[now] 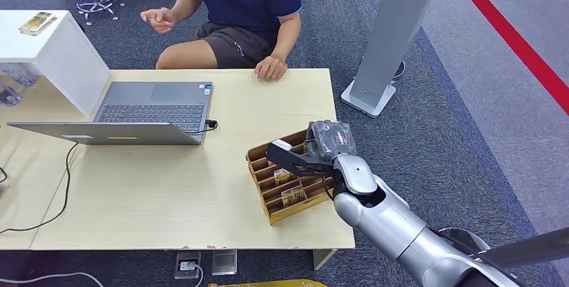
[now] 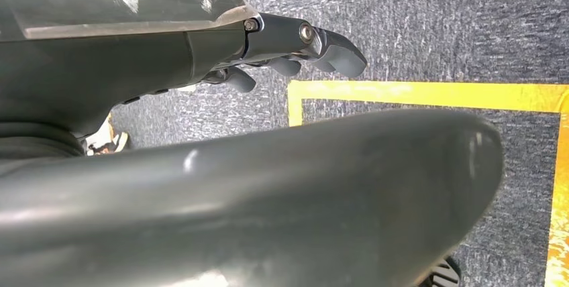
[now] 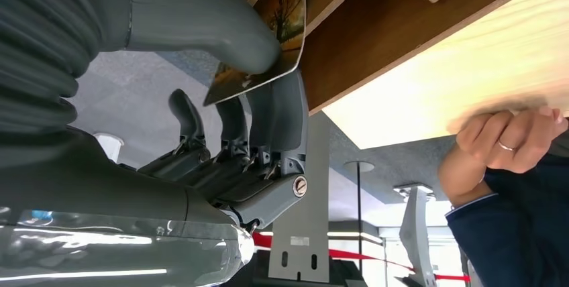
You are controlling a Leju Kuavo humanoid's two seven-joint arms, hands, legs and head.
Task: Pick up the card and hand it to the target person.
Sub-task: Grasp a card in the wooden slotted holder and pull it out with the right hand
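Note:
My right hand (image 1: 315,147) reaches over a wooden slotted card rack (image 1: 263,166) near the table's right front corner. In the right wrist view its thumb and fingers (image 3: 278,116) pinch a card (image 3: 287,12) printed with an autumn tree, its edge still at the rack (image 3: 376,39). Two more cards (image 1: 293,195) stand in the rack's nearer slots. The person sits across the table, one hand (image 1: 271,68) resting on its far edge and the other hand (image 1: 159,19) raised. My left hand (image 2: 134,52) hangs over the carpet, holding nothing.
An open laptop (image 1: 151,109) with a trailing cable sits left of the rack, beside a white box (image 1: 54,52). A grey floor stand (image 1: 389,39) rises right of the table (image 1: 168,193). Red tape (image 1: 510,39) crosses the carpet; yellow tape (image 2: 429,94) lies under my left hand.

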